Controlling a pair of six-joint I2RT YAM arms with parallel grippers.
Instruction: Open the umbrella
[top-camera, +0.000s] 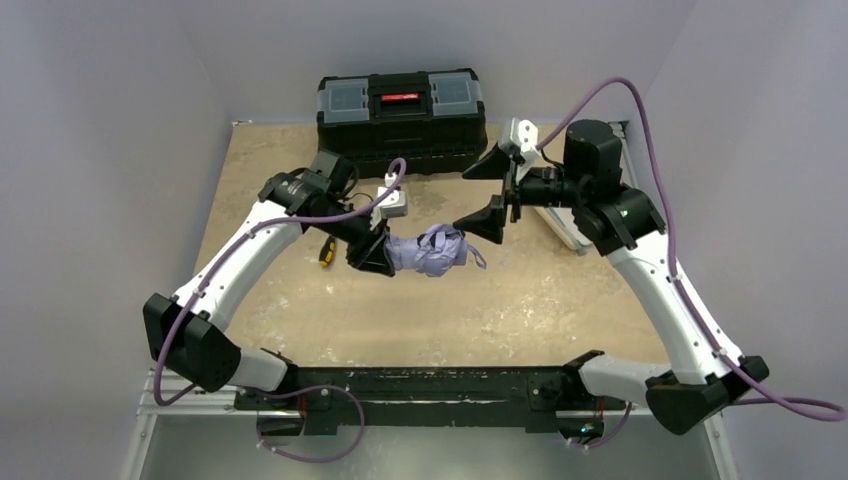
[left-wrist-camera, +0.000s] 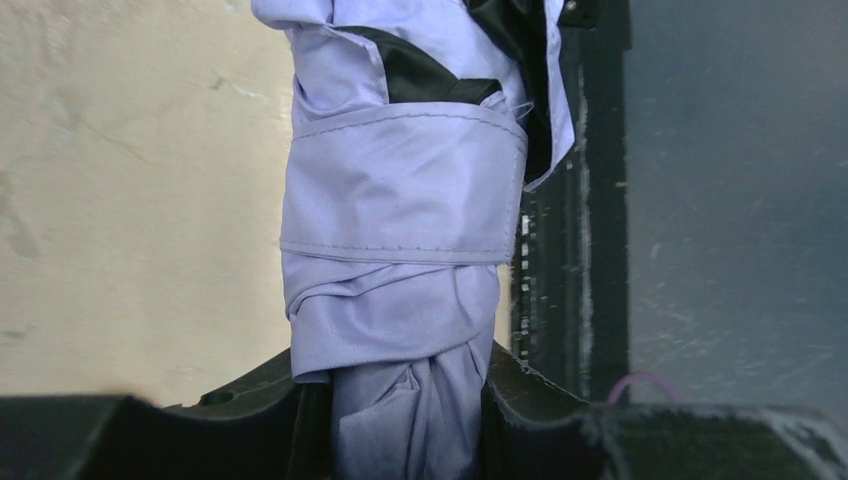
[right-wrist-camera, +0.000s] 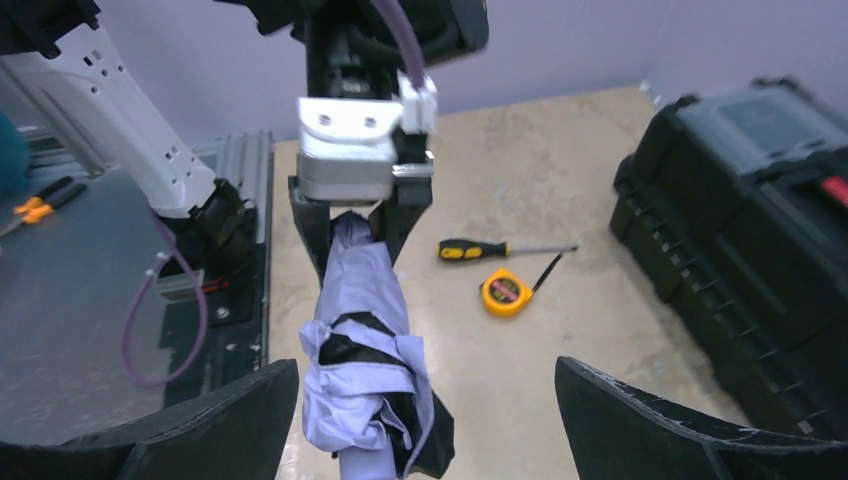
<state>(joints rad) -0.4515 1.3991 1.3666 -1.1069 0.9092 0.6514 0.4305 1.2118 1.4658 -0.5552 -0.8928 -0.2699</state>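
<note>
Umbrella (top-camera: 432, 250) is hanging level in the air above the table (top-camera: 500, 310), between the two arms and in front of the toolbox (top-camera: 400, 110). It is folded and untidy. The left gripper (top-camera: 375, 255) is clenching one end of it; in the left wrist view both fingers are pressing into bunched lavender fabric. The right gripper (top-camera: 487, 195) is standing released, jaws spread wide. The free end of the bundle is lying between them and touching neither finger.

A closure strap (left-wrist-camera: 400, 180) is binding the canopy tight about its middle, and black lining is showing in the loose folds beyond it. Shaft is not showing in any view, but the free end is carrying the handle.

Handling assessment: the item is looking light, with the left grip alone bearing it and no droop showing. The fabric is soft and slick and is likely to slide over the ribs under a pinch, so a hold on cloth alone is judged unreliable. The thin ribs inside are likely to bend under a hard squeeze. Recommended holds are the strap's edge for releasing it, then the stiff core at the free end.

A screwdriver (right-wrist-camera: 480, 248) and tape measure (right-wrist-camera: 505, 292) are lying on the table, well apart from the work.
</note>
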